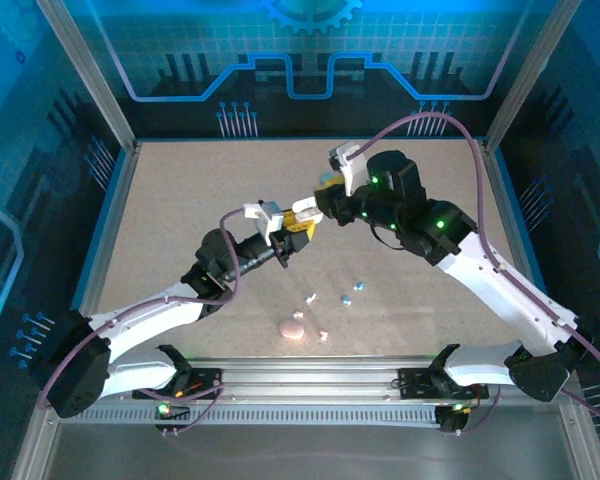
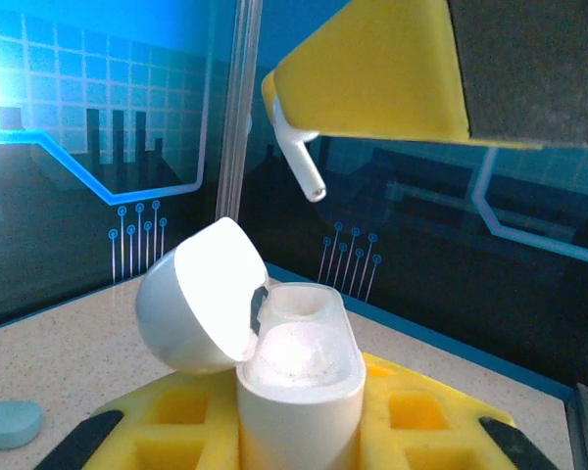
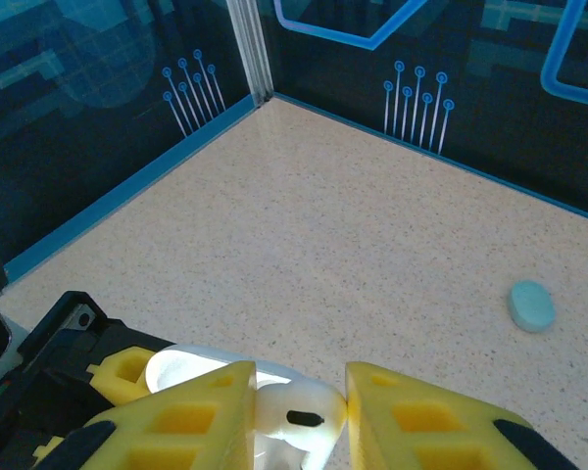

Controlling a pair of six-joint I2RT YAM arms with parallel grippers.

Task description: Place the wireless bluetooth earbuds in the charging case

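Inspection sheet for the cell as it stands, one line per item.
Surface: speckled beige table.
Job's things: white case lid open; white earbud above it; pink case, teal case and loose earbuds on the table.
Clutter: nothing seen.
Claws: left claw shut on white case; right claw shut on white earbud.
Cables: purple cables looped along both arms.
Surroundings: blue printed walls, aluminium frame.

A robot test cell, lab-like: a speckled worktop [image 1: 180,230] lies under the left tool [image 1: 297,233] and right tool [image 1: 320,206]. Beyond and beside them stand aluminium posts [image 1: 85,70] and blue panels [image 1: 310,50] printed with circuit lines and a gear. White robot arms [image 1: 500,290] are bolted to a slotted rail [image 1: 310,375].
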